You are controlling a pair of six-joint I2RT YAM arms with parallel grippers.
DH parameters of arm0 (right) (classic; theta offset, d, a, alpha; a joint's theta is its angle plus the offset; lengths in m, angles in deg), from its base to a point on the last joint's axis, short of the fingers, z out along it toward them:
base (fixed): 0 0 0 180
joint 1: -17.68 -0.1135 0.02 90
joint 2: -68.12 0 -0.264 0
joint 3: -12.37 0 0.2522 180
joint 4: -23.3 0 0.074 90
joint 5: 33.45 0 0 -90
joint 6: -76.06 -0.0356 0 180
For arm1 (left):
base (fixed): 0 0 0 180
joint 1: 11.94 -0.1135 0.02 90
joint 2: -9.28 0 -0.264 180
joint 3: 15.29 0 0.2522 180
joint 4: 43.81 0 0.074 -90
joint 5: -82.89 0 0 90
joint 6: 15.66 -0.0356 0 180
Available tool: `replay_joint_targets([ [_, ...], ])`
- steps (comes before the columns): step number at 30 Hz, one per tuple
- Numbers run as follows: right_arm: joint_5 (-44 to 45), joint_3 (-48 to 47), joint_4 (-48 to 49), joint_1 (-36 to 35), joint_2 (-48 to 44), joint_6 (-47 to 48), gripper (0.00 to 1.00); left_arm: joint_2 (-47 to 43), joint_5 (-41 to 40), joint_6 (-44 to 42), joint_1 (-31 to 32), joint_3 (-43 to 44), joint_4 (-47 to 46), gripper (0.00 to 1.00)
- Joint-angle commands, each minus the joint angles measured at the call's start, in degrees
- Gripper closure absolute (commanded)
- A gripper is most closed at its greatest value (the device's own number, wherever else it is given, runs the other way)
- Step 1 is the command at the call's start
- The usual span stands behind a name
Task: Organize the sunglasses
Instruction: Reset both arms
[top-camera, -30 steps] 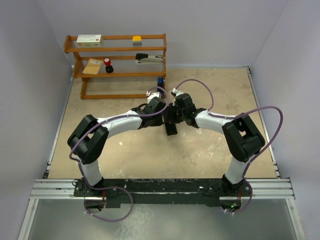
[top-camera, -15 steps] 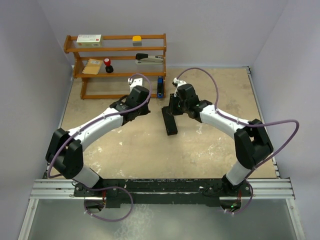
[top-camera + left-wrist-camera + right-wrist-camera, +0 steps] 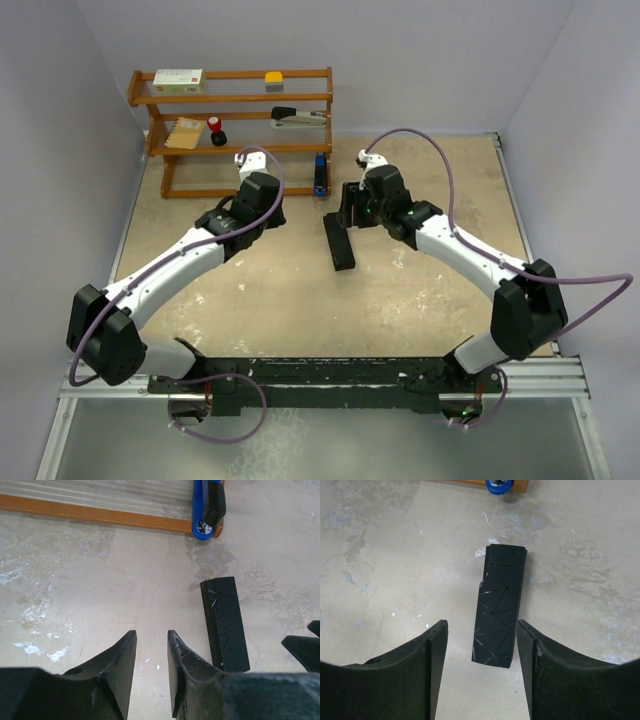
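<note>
Right gripper [image 3: 481,627] hangs open above the black case [image 3: 501,605].

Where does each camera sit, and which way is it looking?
Top external: high behind the bases, looking down on the table; left arm and right arm show whole.
Left wrist: on the left arm, facing the wooden shelf; open left claw shows.
Right wrist: on the right arm, aimed at the black case; open right claw shows.
All three share the case.

Open tabletop [image 3: 300,290] around black case [image 3: 340,243]; wooden rack [image 3: 245,150] beyond.
</note>
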Motion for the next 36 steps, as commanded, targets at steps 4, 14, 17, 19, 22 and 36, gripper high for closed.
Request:
replay_joint_targets([
  [4,5.39,2.05,-3.2,0.1,-5.52,1.53,0.33,-3.35,-3.18,-1.87,-0.44,-0.5,0.3,0.6],
  [14,9.28,3.43,-6.03,0.11,-8.44,2.72,0.01,-5.72,-4.92,-2.48,-0.68,-2.56,-0.38,0.01],
  [17,10.67,4.5,-5.72,0.11,-9.88,3.58,0.0,-5.92,-5.92,-2.83,-0.64,-2.62,0.16,0.01],
  [19,11.56,5.63,-5.03,0.11,-11.11,3.53,0.01,-6.31,-6.24,-3.43,-0.68,-2.91,-0.04,0.01],
  [22,13.17,7.05,-4.58,0.13,-12.79,3.16,0.01,-7.09,-7.17,-3.89,-0.72,-3.28,-0.62,0.01],
  [36,15.77,9.32,-5.52,0.1,-15.71,3.94,0.0,-6.23,-4.85,-3.59,-0.82,-3.37,-0.28,0.01],
])
